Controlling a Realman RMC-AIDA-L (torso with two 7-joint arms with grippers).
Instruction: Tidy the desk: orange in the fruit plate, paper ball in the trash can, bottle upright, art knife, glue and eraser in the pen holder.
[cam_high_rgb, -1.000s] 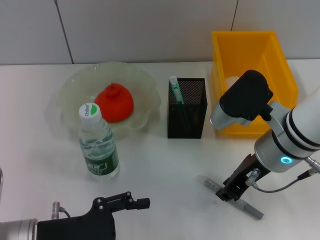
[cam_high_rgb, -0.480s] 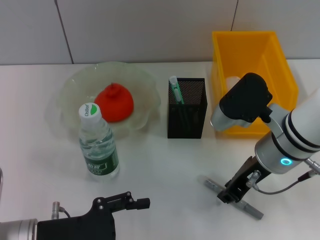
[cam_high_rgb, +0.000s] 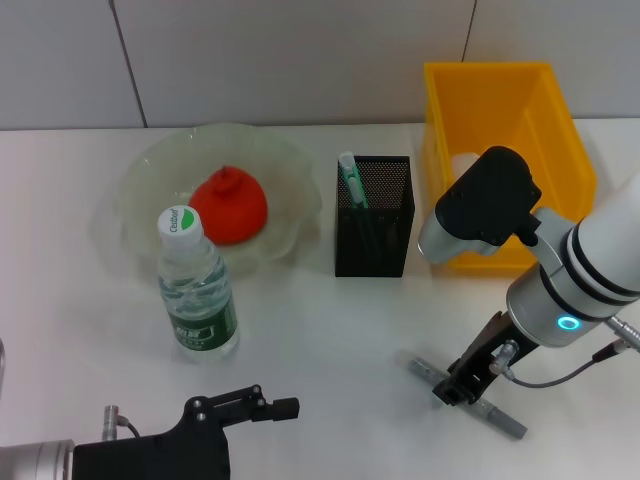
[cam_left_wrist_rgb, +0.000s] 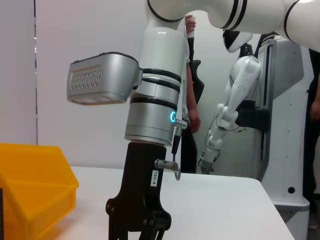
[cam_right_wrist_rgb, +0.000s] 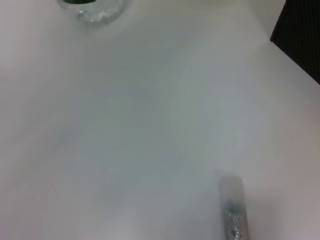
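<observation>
Right gripper (cam_high_rgb: 455, 388) down on art knife (cam_high_rgb: 500, 416) lying on desk (cam_high_rgb: 330, 330), finger state unclear | left gripper (cam_high_rgb: 275, 405) idle at near edge, fingers open | bottle (cam_high_rgb: 196, 288) upright

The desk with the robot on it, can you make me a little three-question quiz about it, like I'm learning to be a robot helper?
1. True or false: the bottle is standing upright.
2. Where is the orange? A) in the yellow bin B) in the fruit plate C) in the pen holder
3. Which gripper is down at the art knife lying on the table?

Key
1. True.
2. B.
3. The right gripper; the left gripper sits low at the near edge, away from the work.
</observation>
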